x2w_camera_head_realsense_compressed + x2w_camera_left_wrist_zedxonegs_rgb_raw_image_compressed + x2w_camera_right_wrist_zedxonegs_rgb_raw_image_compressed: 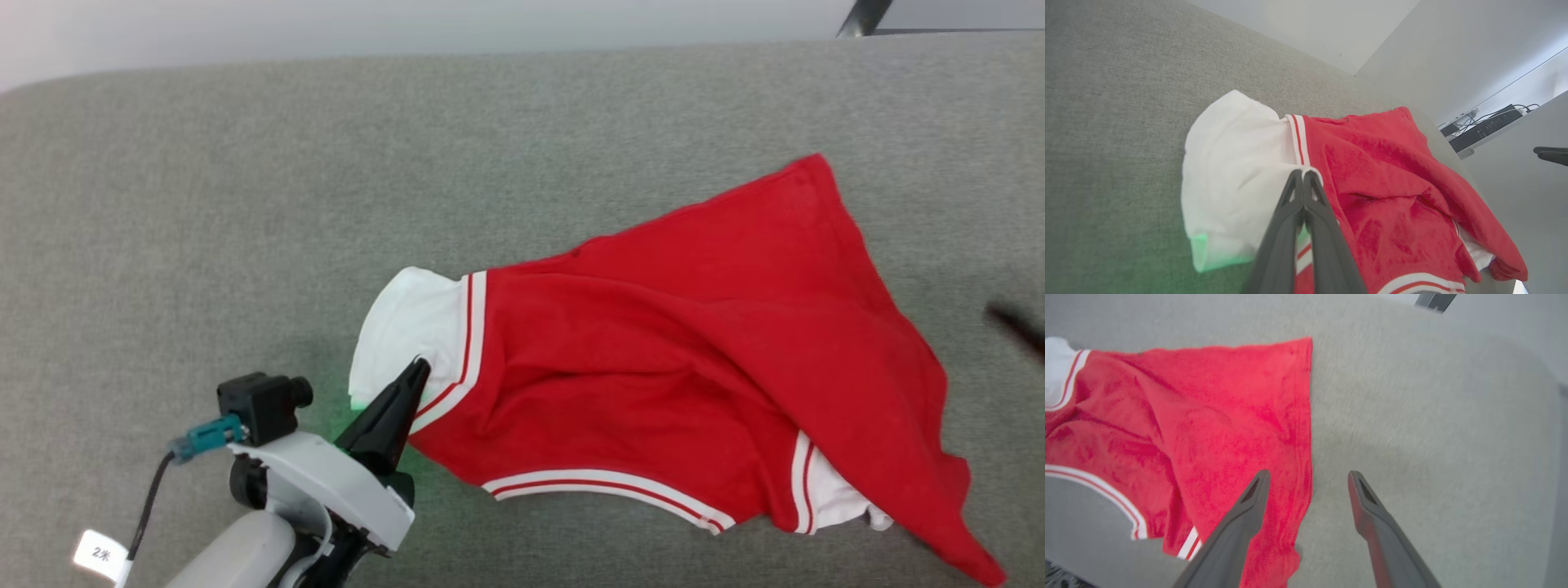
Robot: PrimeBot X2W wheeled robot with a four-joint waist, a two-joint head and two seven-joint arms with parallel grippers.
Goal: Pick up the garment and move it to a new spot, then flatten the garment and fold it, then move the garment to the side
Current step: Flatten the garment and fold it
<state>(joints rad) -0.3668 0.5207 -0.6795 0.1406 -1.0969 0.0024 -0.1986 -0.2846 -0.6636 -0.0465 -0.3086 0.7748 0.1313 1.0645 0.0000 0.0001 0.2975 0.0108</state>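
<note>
The garment (pixel 694 351) is a red jersey with white sleeves and red-white striped trim, lying crumpled and stretched on the grey fabric surface (pixel 245 204). My left gripper (pixel 418 365) is shut, its tips pinching the cloth at the seam of the white sleeve (pixel 1237 171). In the left wrist view the closed left gripper (pixel 1303 174) meets the striped trim. My right gripper (pixel 1308 477) is open above the garment's straight red edge (pixel 1274 428), one finger over the cloth and one over bare surface. A dark blurred fingertip (pixel 1016 327) shows at the far right.
The grey surface runs wide to the left and behind the garment, ending at a pale wall. A dark post (pixel 861 15) stands at the back right. A shelf with a black device and cables (pixel 1488 125) lies beyond the surface's edge.
</note>
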